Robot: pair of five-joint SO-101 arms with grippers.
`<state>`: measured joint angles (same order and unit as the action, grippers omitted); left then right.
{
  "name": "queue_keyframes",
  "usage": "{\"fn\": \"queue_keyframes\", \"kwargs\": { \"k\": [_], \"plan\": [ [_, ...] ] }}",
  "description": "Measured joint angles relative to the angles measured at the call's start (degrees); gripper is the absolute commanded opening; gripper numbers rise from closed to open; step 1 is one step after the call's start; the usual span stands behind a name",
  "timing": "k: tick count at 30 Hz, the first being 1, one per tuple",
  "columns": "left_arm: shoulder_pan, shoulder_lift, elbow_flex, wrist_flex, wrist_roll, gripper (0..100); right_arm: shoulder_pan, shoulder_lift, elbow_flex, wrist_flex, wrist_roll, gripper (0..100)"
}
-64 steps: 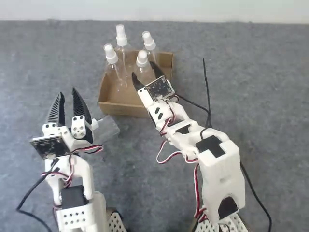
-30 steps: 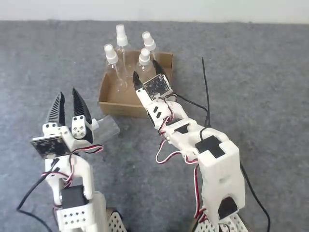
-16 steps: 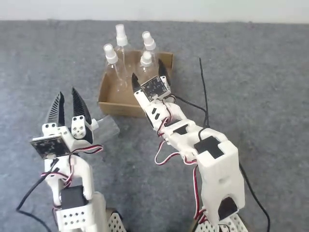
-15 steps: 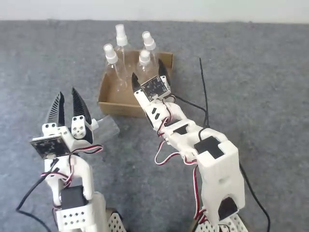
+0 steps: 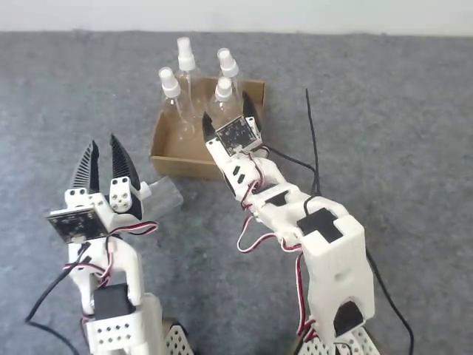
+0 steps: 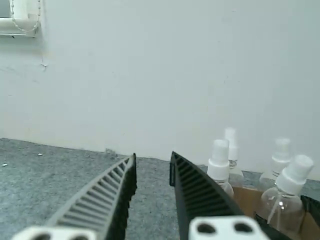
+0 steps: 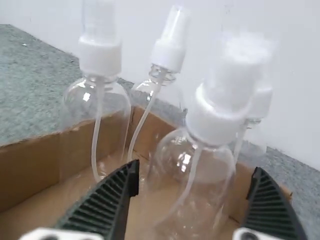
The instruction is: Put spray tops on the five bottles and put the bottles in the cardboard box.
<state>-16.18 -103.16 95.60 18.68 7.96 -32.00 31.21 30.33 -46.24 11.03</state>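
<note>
My left fingers (image 5: 120,163) are spread and empty. A fifth bottle (image 5: 164,195) lies on its side on the desk (image 5: 384,111) just beside them. Farther off, my right fingers (image 5: 210,127) are spread around the nearest bottle (image 5: 222,92) of four standing in the cardboard box (image 5: 174,159).

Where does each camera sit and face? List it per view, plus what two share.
High view: fixed above, looking down on the table; both arms show.
Left wrist view: on the raised left arm, facing the wall; left gripper shows.
Right wrist view: at the cardboard box; right gripper flanks a bottle.
Shared: all show the boxed bottles.
</note>
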Motion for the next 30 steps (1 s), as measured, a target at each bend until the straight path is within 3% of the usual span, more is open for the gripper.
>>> {"fn": "queue_keyframes", "kwargs": {
  "k": [21, 30],
  "plan": [
    [0.0, 0.0, 0.0, 0.0, 0.0, 11, 0.0, -20.1, 18.8, 0.4, 0.0, 29.7],
    [-0.8, 0.0, 0.0, 0.0, 0.0, 11, 0.0, -34.4, 20.7, 21.1, 0.0, 29.7]
  ]
}}
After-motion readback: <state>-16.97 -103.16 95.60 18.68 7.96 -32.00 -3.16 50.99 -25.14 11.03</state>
